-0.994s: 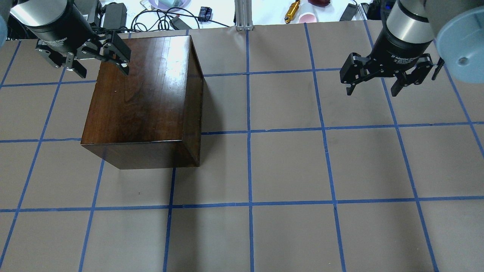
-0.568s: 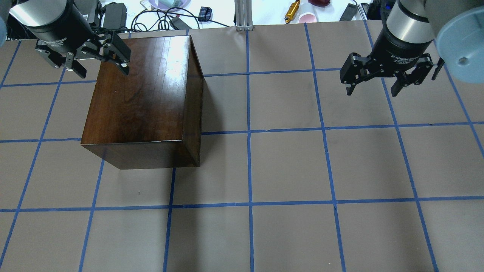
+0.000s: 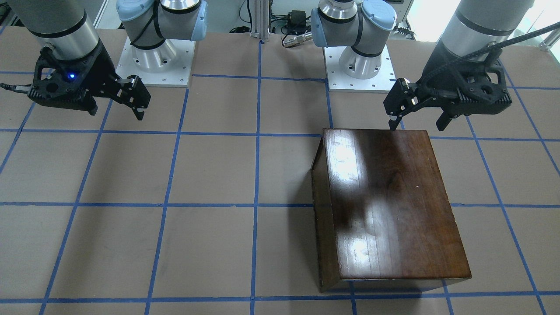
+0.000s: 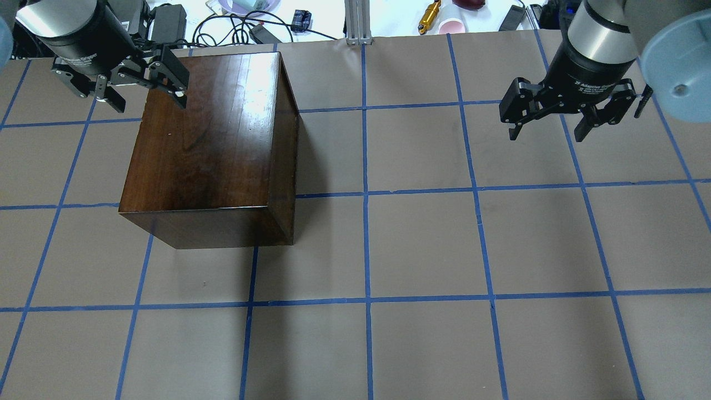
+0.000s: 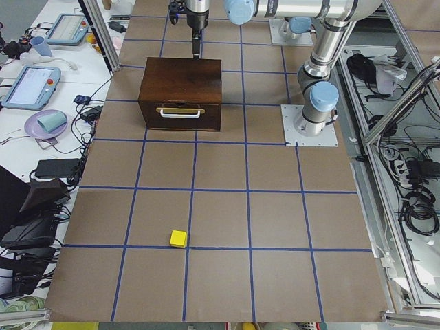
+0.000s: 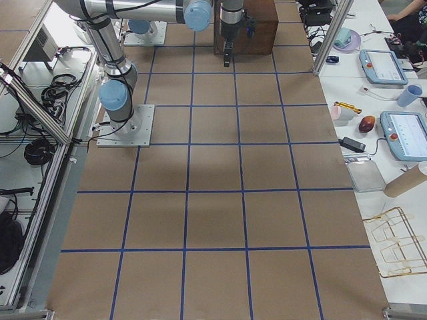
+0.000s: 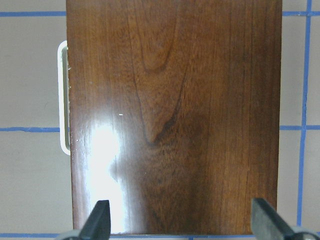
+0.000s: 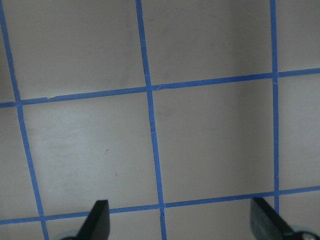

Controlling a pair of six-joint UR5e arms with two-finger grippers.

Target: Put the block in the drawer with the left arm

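From across the table, the left gripper (image 3: 415,125) hangs above the dark box (image 3: 385,205), fingers spread wide and holding nothing. The right gripper (image 3: 116,111) is just as spread and empty over the bare surface (image 3: 210,170), well apart from the box. The view from behind the robot shows the same, and no block appears in either, so a straight drop from here would, I reckon, only knock fingertips on the glossy lid. Looking along the table from the left end, the yellow block (image 5: 178,238) sits on the surface well apart from the box. The drawer (image 5: 180,118) is pushed fully in, with its pale handle (image 5: 180,109) on the side toward the block. That's the worry: nothing goes in until the drawer is out, and a tug on the handle may drag the whole box over the paper rather than slide the tray. From the right end the box is a dark patch partly behind the near arm, and the block doesn't show. The left wrist camera sees mostly lid with a sliver of handle off to one side — the gripper isn't lined up with it. The right wrist camera sees only bare taped squares. With that arm so far off, nothing braces the box.
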